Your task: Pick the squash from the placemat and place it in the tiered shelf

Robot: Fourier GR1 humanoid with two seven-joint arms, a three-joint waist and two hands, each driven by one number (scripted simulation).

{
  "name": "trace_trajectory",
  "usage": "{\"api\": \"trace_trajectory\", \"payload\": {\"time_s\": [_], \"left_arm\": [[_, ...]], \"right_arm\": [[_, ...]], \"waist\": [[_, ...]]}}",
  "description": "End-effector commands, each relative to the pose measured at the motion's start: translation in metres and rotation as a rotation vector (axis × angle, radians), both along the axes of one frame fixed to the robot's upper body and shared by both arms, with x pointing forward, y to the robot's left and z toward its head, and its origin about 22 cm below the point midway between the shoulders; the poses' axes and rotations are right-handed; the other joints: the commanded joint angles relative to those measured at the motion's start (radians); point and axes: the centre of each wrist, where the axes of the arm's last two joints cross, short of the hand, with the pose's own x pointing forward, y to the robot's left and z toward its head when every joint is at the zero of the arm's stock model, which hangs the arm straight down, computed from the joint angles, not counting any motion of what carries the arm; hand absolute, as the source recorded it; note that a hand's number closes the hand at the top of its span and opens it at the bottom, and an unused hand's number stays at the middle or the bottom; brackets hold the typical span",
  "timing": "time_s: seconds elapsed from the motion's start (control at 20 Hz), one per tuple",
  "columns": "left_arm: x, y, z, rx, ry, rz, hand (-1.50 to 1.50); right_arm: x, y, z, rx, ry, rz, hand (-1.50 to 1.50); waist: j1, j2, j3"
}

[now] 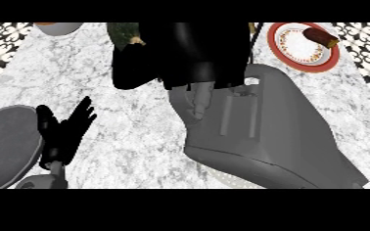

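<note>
The squash (124, 32) is held in the curled right hand (180, 54), raised at the far side of the bench (130, 122); picking appears done, placing remains, and only a sliver of the shelf is seen. The left hand (65, 127) rests open at lower left

right hand (184, 54) hides most of the squash (124, 33); top edge crops it.

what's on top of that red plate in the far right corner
A brown, sausage-like item lies on the red-rimmed plate near its far edge. The rest of its patterned face is bare; the right forearm covers nothing of it.
</note>
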Motion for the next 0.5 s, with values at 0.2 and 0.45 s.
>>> {"api": "trace_trajectory", "payload": {"time_s": [0.2,0.45], "left_arm": [[0.011,0.011,0.001,0.009,0.006,-0.003,0.0],[-0.003,-0.014,-0.009,-0.006,0.015,-0.007,0.0]], "right_arm": [[0.061,-0.034,0.038,0.029,0.073,-0.167,1.5],[0.088,-0.054,0.059,-0.004,0.096,-0.162,1.5]], "waist": [[0.008,0.011,-0.002],[0.016,0.01,-0.002]]}}
